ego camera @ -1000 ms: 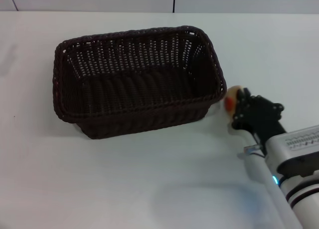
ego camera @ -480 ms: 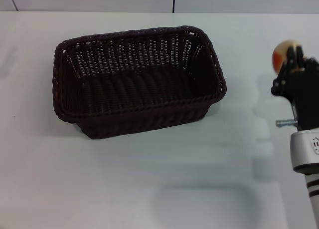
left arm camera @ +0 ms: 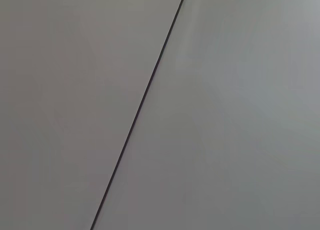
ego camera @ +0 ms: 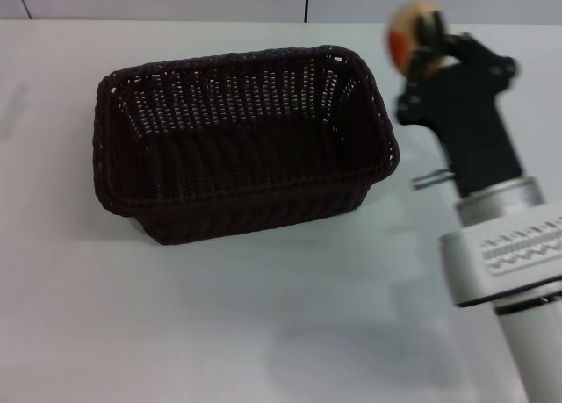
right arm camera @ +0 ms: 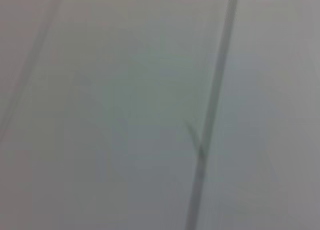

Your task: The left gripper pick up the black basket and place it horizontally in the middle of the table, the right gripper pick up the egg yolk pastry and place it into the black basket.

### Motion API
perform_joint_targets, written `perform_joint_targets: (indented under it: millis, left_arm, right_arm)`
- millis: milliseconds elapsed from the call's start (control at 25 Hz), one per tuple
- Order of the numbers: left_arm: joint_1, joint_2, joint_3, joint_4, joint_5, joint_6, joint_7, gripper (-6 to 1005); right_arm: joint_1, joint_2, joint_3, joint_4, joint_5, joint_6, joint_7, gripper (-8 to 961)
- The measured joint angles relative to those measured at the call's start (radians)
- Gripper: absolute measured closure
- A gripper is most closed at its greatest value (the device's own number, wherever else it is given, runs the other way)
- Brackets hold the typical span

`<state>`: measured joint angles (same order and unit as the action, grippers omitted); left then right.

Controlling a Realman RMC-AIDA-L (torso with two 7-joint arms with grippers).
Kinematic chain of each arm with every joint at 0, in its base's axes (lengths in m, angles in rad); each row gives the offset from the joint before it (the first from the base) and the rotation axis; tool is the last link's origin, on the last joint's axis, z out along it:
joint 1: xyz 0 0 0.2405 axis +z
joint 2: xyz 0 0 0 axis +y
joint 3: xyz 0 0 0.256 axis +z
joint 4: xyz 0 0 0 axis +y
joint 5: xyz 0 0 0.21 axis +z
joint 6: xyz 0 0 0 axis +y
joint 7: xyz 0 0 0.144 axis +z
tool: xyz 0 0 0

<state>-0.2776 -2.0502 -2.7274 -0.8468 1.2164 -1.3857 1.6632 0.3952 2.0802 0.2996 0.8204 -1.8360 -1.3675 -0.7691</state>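
Note:
The black basket lies lengthwise across the middle of the white table, open side up and empty. My right gripper is shut on the egg yolk pastry, a pale round bun with an orange-red patch. It holds the pastry high in the air, just past the basket's right end. Its white zigzag-marked wrist fills the lower right of the head view. The left gripper is out of view. Both wrist views show only plain grey wall panels with a dark seam.
The table's far edge meets a grey wall with a dark vertical seam. Bare white tabletop lies in front of and to the left of the basket.
My right gripper has lifted the pastry from the table beside the basket's right end, swung out to the right, then risen higher and back toward the basket. The basket has not moved.

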Motion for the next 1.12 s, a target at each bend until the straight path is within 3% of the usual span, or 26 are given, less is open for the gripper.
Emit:
perform_joint_targets:
  millis: [200,720,920,1120]
  left_arm:
    - [-0.001,-0.002,0.0,0.0,0.0,-0.003,-0.001,412]
    - [-0.007,-0.002,0.0,0.0,0.0,-0.002,-0.001,412]
    - [-0.009,-0.002,0.0,0.0,0.0,-0.002,0.0,412]
    - [-0.009,-0.002,0.0,0.001,0.0,-0.001,0.0,412]
  right_arm:
    - [0.053,0.006,-0.01,0.024,-0.043,0.079,0.022,914]
    - [0.088,0.003,0.025,0.023,-0.045,0.251,0.076,915]
    - [0.082,0.003,0.044,0.021,-0.041,0.257,0.076,789]
    - [0.056,0.005,0.067,0.02,-0.04,0.199,0.058,559]
